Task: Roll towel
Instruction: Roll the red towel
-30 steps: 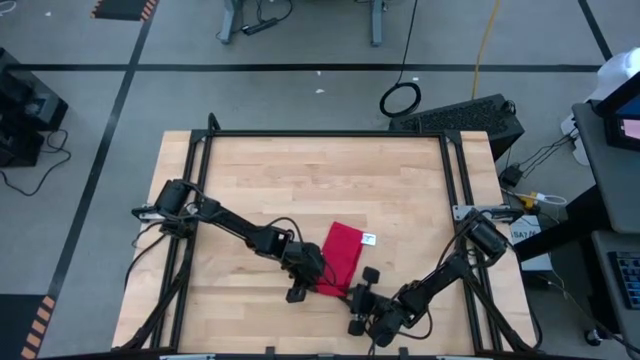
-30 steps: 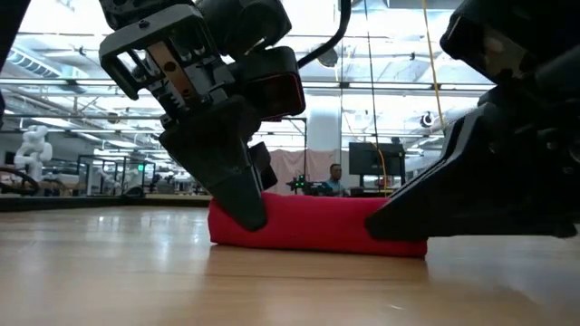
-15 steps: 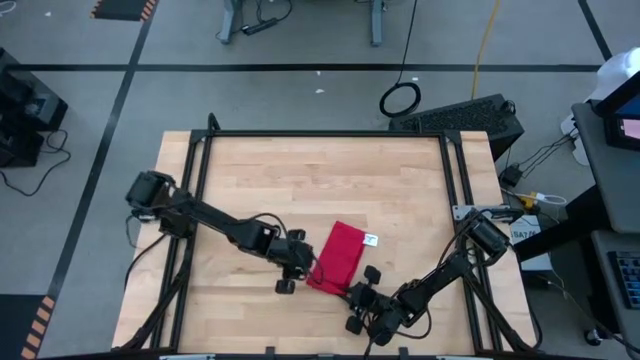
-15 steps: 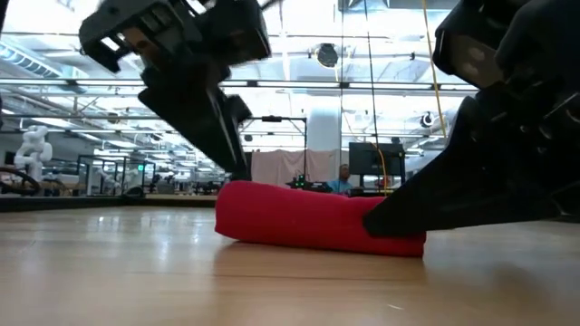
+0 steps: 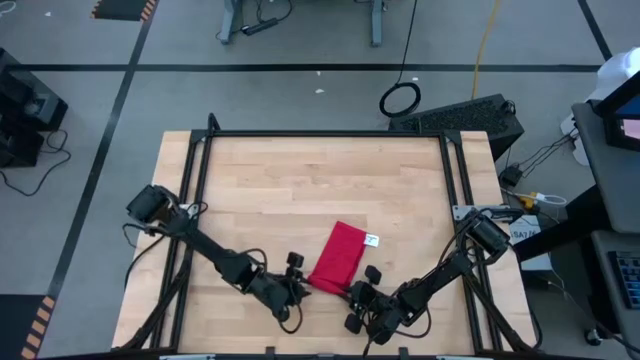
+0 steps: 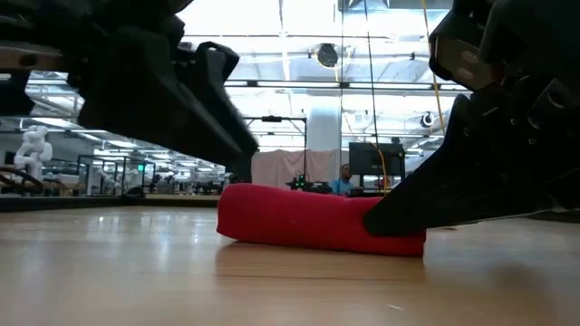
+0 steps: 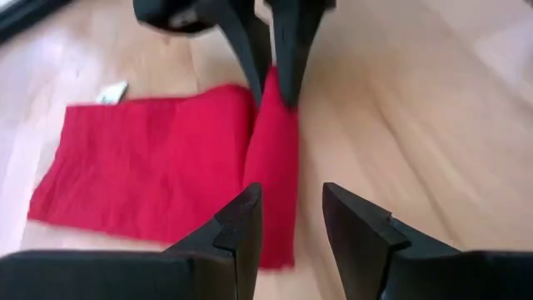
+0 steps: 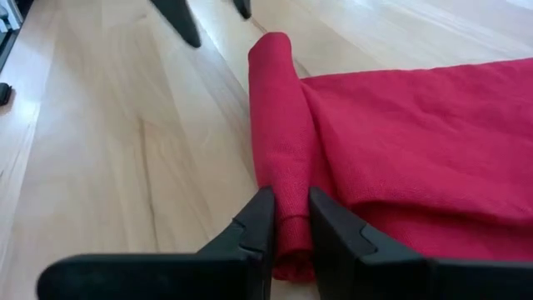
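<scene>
**Rolled edge runs between your two grippers; only the right one has it**

The red towel [image 5: 338,258] lies near the front of the wooden table [image 5: 300,180], slightly right of centre, long axis running diagonally away from the front edge, its white tag [image 5: 370,240] at the far corner. The end nearest the arms is turned into a short roll, and that roll [image 8: 279,150] lies crosswise, from one arm toward the other.

Your right gripper [image 8: 288,229] sits at its end of the roll, fingers pinched on the cloth. Your left gripper [image 7: 291,217] is just off the opposite end, fingers spread and holding nothing; the towel lies straight ahead of it, with the roll pointing down its line of sight.

As I read it, the left end is free, so the roll could skew if only the right side drives. The flat, unrolled part extends away from both arms, so you must roll that way, across the crosswise axis.
</scene>
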Robot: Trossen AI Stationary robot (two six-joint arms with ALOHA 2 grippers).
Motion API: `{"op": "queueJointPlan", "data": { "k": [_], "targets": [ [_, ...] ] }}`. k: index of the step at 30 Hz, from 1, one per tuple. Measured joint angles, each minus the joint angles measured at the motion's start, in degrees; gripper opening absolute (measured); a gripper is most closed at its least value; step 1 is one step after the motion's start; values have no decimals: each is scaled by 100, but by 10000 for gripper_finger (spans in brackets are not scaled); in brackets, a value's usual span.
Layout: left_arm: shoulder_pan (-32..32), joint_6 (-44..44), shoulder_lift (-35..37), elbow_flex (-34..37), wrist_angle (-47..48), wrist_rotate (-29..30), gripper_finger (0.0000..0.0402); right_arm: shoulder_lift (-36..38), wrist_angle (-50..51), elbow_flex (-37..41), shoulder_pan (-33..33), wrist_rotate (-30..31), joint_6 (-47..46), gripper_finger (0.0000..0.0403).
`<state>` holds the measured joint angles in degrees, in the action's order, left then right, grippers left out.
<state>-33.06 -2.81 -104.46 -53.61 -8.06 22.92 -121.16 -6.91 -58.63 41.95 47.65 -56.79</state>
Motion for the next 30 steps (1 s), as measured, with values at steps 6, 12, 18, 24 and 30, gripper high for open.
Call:
{"op": "queueJointPlan", "data": {
  "k": [6,12,18,24,30],
  "targets": [
    [77,79,-222,-16,-64,25,154,-2,-36,4,-11,1,-83,50],
    [54,-86,-321,-2,5,157,217,-1,-36,7,-11,-16,-106,50],
    [103,-111,-519,-6,-82,271,235,2,-40,9,-26,-65,-104,50],
    [253,-188,-680,-11,-145,256,235,0,-47,9,-26,-69,-101,50],
    [418,-201,-680,-17,-135,-117,212,55,-64,13,-26,-75,13,57]
  ]
}}
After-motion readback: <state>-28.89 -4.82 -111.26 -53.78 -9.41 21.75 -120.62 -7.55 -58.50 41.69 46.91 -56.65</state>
